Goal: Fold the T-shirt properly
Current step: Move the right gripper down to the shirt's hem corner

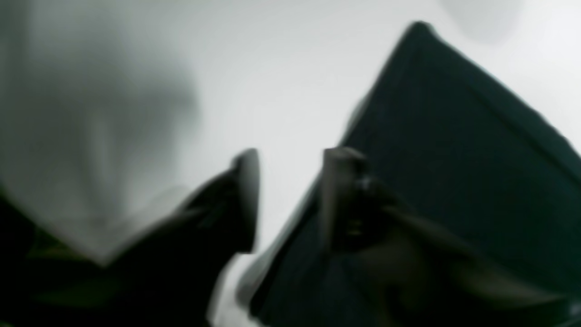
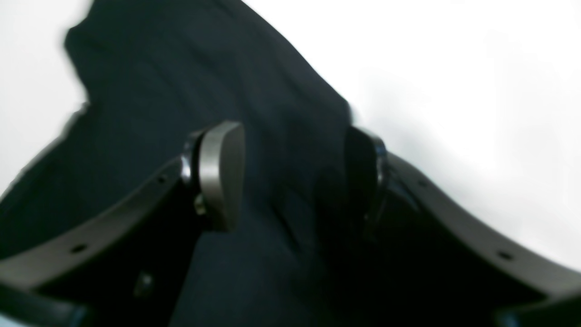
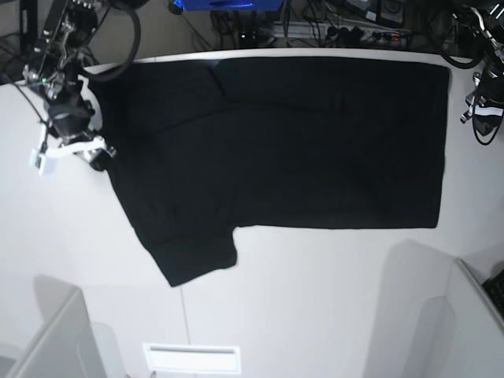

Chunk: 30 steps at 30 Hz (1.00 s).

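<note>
The black T-shirt (image 3: 299,142) lies flat on the white table (image 3: 315,299), plain side up, one sleeve (image 3: 193,256) pointing toward the front. My right gripper (image 3: 101,156) hangs at the shirt's left edge. In the right wrist view it (image 2: 292,177) is open, the fingers (image 2: 222,172) wide apart over dark fabric (image 2: 181,91). My left gripper (image 3: 482,116) is beside the shirt's right edge. The left wrist view is blurred: the gripper (image 1: 290,190) shows a gap with white table between its fingers, and a corner of the shirt (image 1: 454,150) lies under the right one.
Cables and equipment (image 3: 362,27) crowd the table's back edge. Grey panels stand at the front left (image 3: 47,331) and front right (image 3: 472,315). A white slotted plate (image 3: 191,358) sits at the front edge.
</note>
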Motion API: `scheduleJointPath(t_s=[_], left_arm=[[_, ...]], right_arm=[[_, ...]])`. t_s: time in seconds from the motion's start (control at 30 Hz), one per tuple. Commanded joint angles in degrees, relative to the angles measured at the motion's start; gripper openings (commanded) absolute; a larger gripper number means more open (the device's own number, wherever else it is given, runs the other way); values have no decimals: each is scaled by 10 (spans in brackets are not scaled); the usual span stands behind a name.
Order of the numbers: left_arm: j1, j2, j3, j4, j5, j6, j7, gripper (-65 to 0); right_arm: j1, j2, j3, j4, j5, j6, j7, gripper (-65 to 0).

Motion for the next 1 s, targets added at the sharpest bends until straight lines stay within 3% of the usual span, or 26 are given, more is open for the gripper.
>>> scheduleJointPath(t_s=[0.0, 0.07, 0.37, 0.83, 0.97], left_arm=[[-2, -8, -2, 10, -2, -2, -11, -561], [-6, -8, -2, 10, -2, -2, -11, -650], [5, -6, -7, 9, -2, -2, -11, -650], [16, -6, -9, 8, -2, -2, -11, -650], [16, -5, -38, 8, -2, -2, -11, -650]], right_arm=[[29, 15, -8, 1, 5, 3, 11, -315], [72, 28, -23, -19, 5, 3, 10, -315], [218, 60, -91, -168, 5, 3, 9, -309], [429, 61, -219, -476, 5, 3, 28, -306], [476, 66, -280, -577, 5, 3, 90, -224]])
